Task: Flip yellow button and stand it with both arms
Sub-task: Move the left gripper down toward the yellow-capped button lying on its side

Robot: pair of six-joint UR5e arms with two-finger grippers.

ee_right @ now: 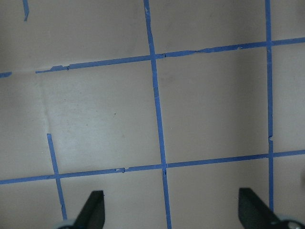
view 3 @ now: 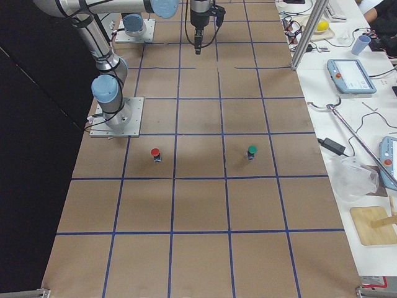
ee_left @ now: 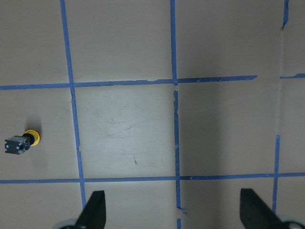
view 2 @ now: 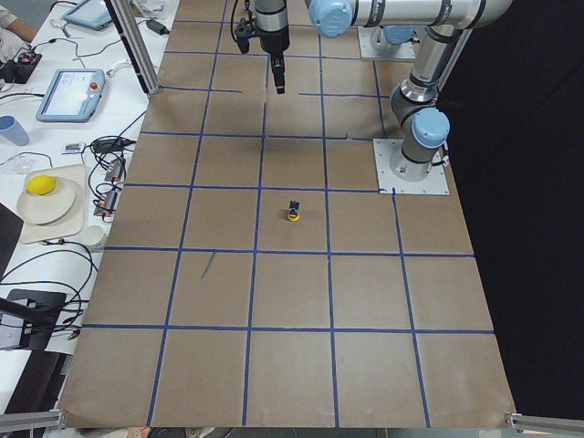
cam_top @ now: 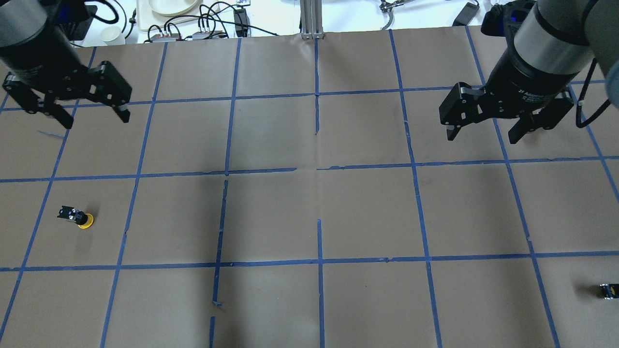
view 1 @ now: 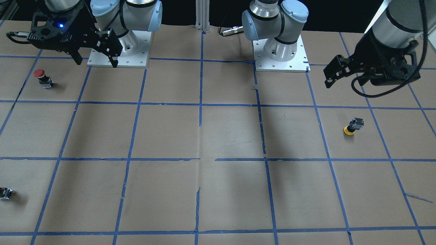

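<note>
The yellow button [view 1: 352, 126] stands upside down, its yellow cap on the brown paper and its grey-black block on top. It also shows in the overhead view [cam_top: 76, 216], the exterior left view [view 2: 293, 211] and at the left edge of the left wrist view [ee_left: 21, 142]. My left gripper [cam_top: 95, 120] hangs open and empty above the table, about one grid square beyond the button; it also shows in the front view [view 1: 342, 81]. My right gripper [cam_top: 481, 137] is open and empty over the other half of the table [view 1: 96, 63].
A red-capped button [view 1: 41, 76] stands near the right arm's base plate [view 1: 102, 63]. A green-capped button [view 3: 251, 151] stands beside it. The small dark block [cam_top: 608, 291] at the overhead view's right edge is one of these two, cut off by the frame. Blue tape lines grid the paper. Cables and dishes lie beyond the far edge.
</note>
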